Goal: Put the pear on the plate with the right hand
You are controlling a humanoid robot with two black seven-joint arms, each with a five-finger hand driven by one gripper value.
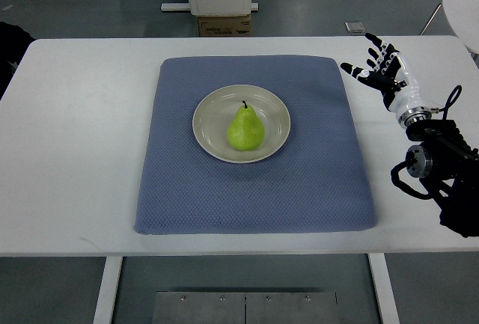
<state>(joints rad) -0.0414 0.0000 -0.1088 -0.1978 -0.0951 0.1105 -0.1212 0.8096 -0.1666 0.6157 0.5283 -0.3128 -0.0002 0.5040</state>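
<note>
Pear (245,129) sits inside the plate (208,114), stem pointing to 12 o'clock and its long axis running 12 to 6, slightly toward the 6 o'clock side of the plate's centre. The plate rests in the middle of a blue mat (314,174) on the white worktop (75,129).

The right robot hand (378,66) is off the mat's 2 o'clock corner, fingers spread and grasping nothing, well apart from the pear. From that hand the pear lies toward 8 o'clock, across the mat's right half. No left hand shows, so the right is the only one within reach.

Judging by how things lie, the placing looks done: the fruit is settled on the plate and the hand has let go. Any coming move would likely just be the arm drawing clear toward 3 o'clock.
</note>
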